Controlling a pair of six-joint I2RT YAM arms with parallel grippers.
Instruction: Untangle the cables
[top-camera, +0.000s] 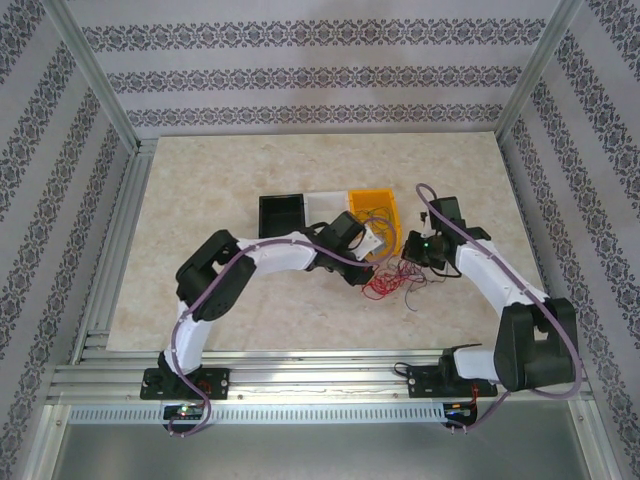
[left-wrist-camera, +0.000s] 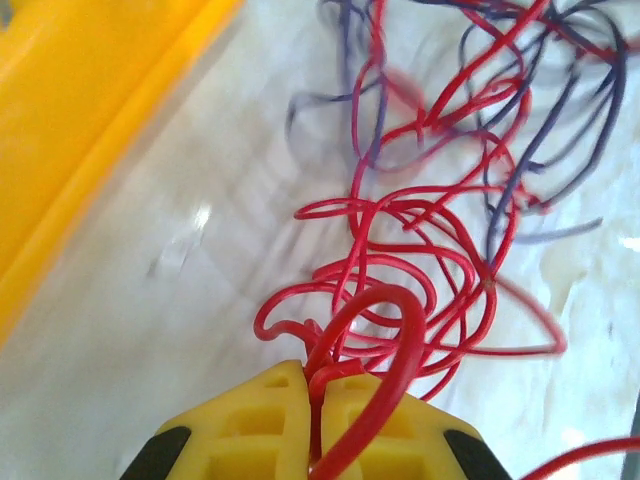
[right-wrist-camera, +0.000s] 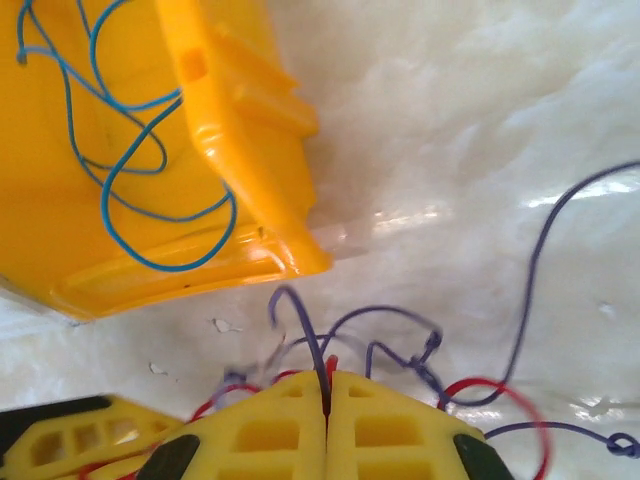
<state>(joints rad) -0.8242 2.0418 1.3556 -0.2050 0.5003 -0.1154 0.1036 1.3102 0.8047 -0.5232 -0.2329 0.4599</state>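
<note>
Left pincer (left-wrist-camera: 318, 385) pinches a thin red limp wire (left-wrist-camera: 386, 294), its tangle just ahead. Right pincer (right-wrist-camera: 327, 385) pinches a thin dark-purple wire (right-wrist-camera: 312, 340), with a yellow plastic bin (right-wrist-camera: 240, 130) ahead-left.

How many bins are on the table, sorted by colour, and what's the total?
black bin: 1
white bin: 1
yellow bin: 1
total: 3

A robot lab cell: aluminium frame (top-camera: 95, 75), wallpapered panels (top-camera: 320, 70) enclosing a table (top-camera: 200, 200).
</note>
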